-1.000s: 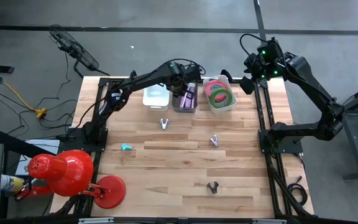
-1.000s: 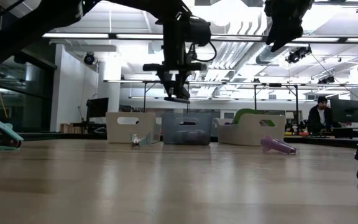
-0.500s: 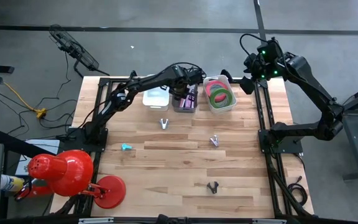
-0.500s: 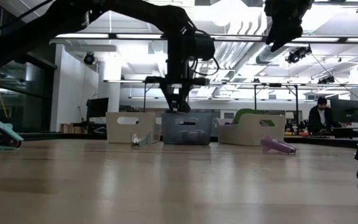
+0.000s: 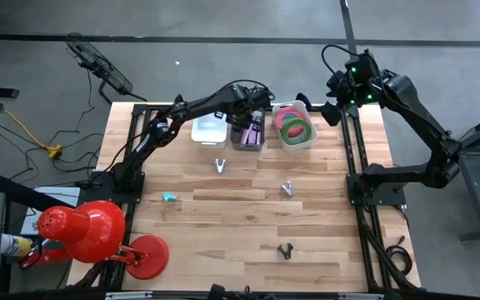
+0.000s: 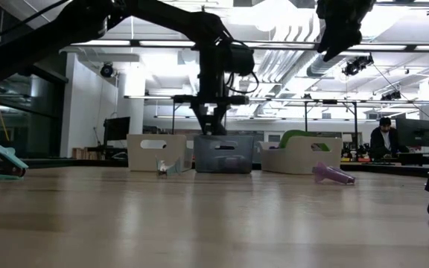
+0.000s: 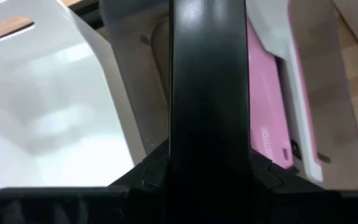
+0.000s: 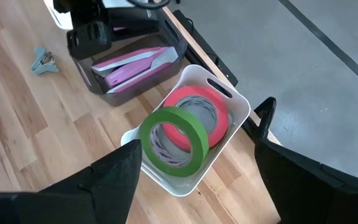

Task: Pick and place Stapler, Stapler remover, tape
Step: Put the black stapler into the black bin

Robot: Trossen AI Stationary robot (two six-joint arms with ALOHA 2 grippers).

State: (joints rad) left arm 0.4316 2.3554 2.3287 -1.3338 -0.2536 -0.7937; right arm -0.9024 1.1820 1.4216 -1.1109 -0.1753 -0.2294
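My left gripper reaches over the grey middle bin at the table's far edge and is shut on a glossy black stapler. Its fingers stand at the bin's rim in the low view. A pink stapler lies in that bin. The tape rolls, green and pink-red, lie in the white bin to its right. My right gripper waits open, high above that bin's right side. My left gripper pinches the black stapler's body between its two fingers, coming from above and pointing down, with the stapler running on past the fingertips into the grey bin. Which end it holds, and whether the stapler rests on the bin's contents, I cannot tell.
A white bin stands left of the grey one. Small stapler removers lie on the wood: grey, purple, teal, black. A red lamp sits at the near left corner. A person is in the room behind.
My left gripper has come down from above the grey bin until its fingers reach the bin's rim, still shut on the black stapler, and is still moving slowly.
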